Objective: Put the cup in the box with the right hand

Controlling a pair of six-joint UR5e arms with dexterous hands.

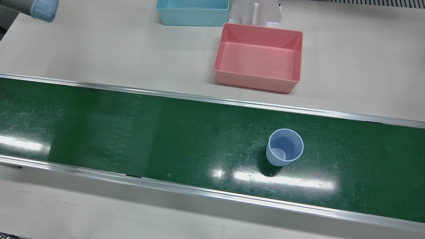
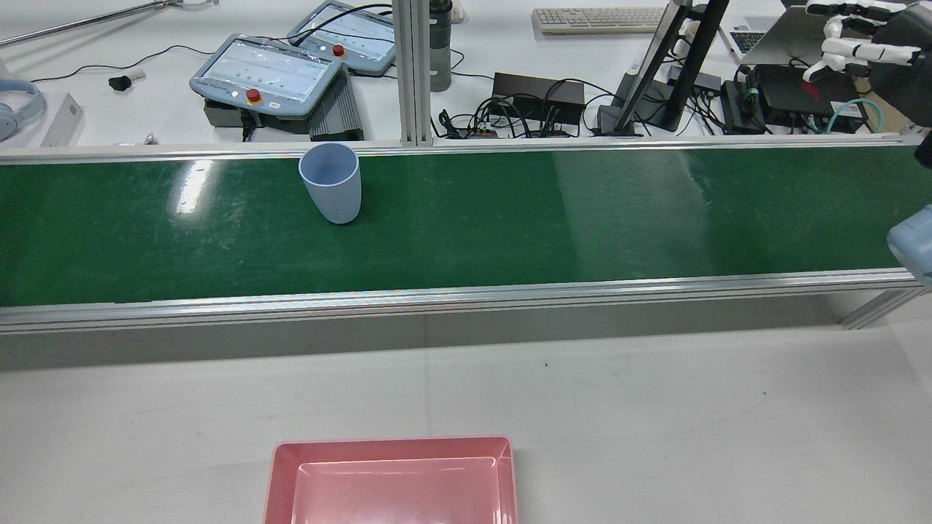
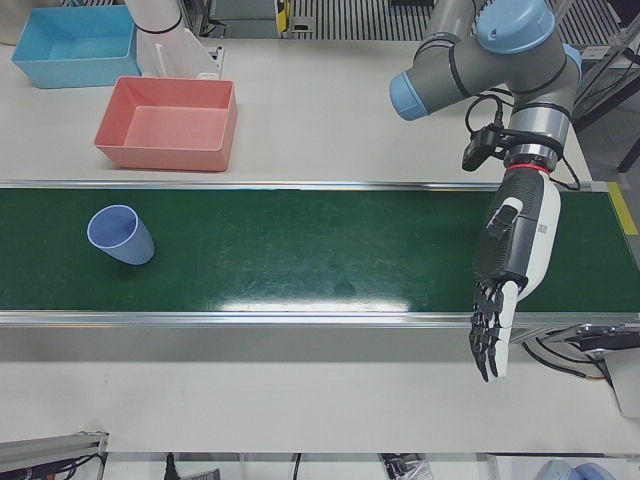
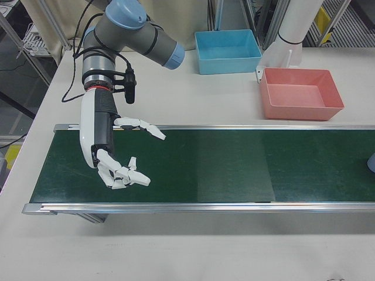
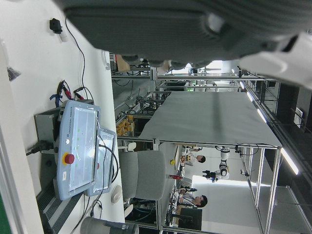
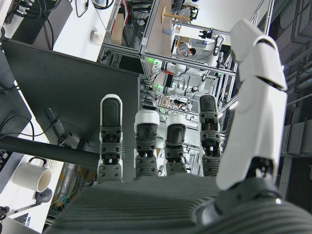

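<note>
The cup point(image 1: 285, 147) stands upright and empty on the green belt point(image 1: 132, 132), mouth up, with nothing touching it. In the rear view it sits on the belt's left part, near the far rail. The pink box point(image 1: 259, 59) rests on the table point(image 1: 99, 49) just beyond the belt, roughly in line with the cup but apart from it — it is empty. A blue box point(image 1: 192, 13) lies further back on the table, beside the white pedestal point(image 1: 255, 13).

The right hand point(image 4: 120, 155) hangs over the far end of the belt, well apart from the cup; its fingers point(image 4: 140, 126) are spread and hold nothing. The right hand view shows the same fingers extended, with only the lab background beyond them.

The left hand point(image 3: 505, 290) hangs at the opposite end of the belt, pointing down past the belt's near rail — its fingers point(image 3: 488, 340) are straight, loosely apart and empty. It too is well away from the cup.
</note>
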